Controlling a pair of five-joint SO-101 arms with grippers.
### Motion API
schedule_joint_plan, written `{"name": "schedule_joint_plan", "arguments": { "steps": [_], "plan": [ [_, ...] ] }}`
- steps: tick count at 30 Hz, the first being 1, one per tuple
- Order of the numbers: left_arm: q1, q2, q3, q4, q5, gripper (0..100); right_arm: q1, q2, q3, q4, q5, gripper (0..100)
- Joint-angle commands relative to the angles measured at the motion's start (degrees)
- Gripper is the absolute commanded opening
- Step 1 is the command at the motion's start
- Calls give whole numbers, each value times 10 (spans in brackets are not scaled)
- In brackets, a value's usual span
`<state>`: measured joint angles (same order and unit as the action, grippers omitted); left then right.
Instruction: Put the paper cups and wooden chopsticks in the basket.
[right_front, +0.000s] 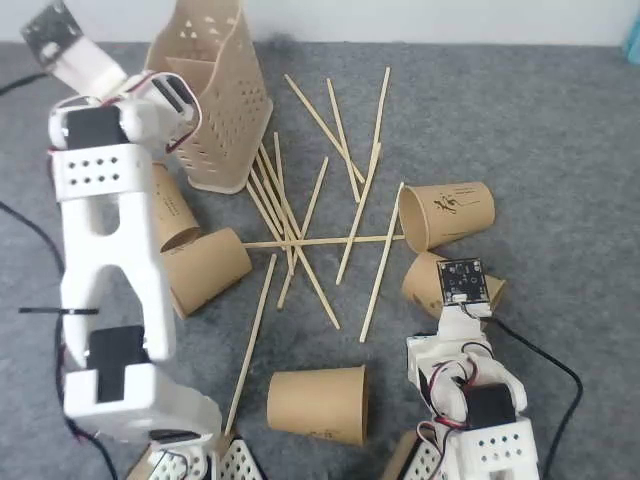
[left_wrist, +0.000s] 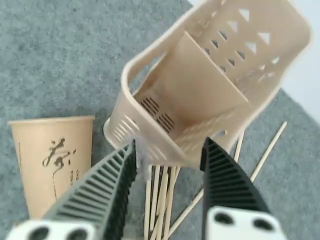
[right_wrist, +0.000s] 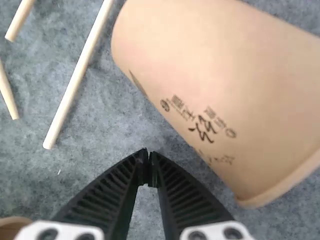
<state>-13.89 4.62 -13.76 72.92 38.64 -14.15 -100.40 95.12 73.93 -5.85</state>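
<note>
Surface: grey, short-pile carpet (right_front: 540, 120) across the whole work area. A pale wall (right_front: 450, 18) runs along the 12 o'clock edge. A blue object (right_front: 633, 40) is cut off at the 1 o'clock corner. A black cable (right_front: 548, 355) loops off the right wrist's camera board at 5 o'clock.

Basket (right_front: 215, 95): beige perforated plastic, at 11 o'clock, just beside the left arm's wrist. Its open mouth faces the left wrist camera. Cannot tell whether it stands straight or leans.

Chopsticks (right_front: 290, 235): loose on the carpet at centre, criss-crossed, fanning from the basket's foot out toward 1 o'clock and 6 o'clock. Several ends lie against the basket's base.

Cups, all on the carpet outside the basket:
- printed cup (right_front: 447, 213), 3 o'clock, on its side, mouth toward centre.
- shaded cup (right_front: 420, 285), 4 o'clock, partly under the right wrist.
- near cup (right_front: 318, 404), 6 o'clock, on its side.
- left cup (right_front: 205, 268), 9 o'clock, on its side against the left arm.
- half-hidden cup (right_front: 172, 215), 10 o'clock, tucked between the left arm and the basket.

Left gripper (left_wrist: 170, 146): fingers spread wide and holding nothing, with the basket's rim framed in the gap beyond them.

Right gripper (right_wrist: 148, 155): fingers pressed together with nothing between them, tips low over the carpet just beside the shaded cup's wall. One chopstick end lies near.
</note>
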Motion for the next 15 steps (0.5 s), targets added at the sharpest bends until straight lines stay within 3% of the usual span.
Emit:
{"name": "schedule_joint_plan", "arguments": {
  "steps": [1, 8, 13, 15],
  "plan": [
    [-17, 9, -6, -45, 19, 203, 7, 0, -20, -10, 6, 8],
    [-13, 27, -4, -55, 19, 190, 7, 0, -20, -10, 6, 8],
    [4, 23, -3, -42, 18, 0, 7, 0, -20, -10, 6, 8],
    [12, 23, -2, -40, 18, 19, 7, 0, -20, -10, 6, 8]
  ]
}}
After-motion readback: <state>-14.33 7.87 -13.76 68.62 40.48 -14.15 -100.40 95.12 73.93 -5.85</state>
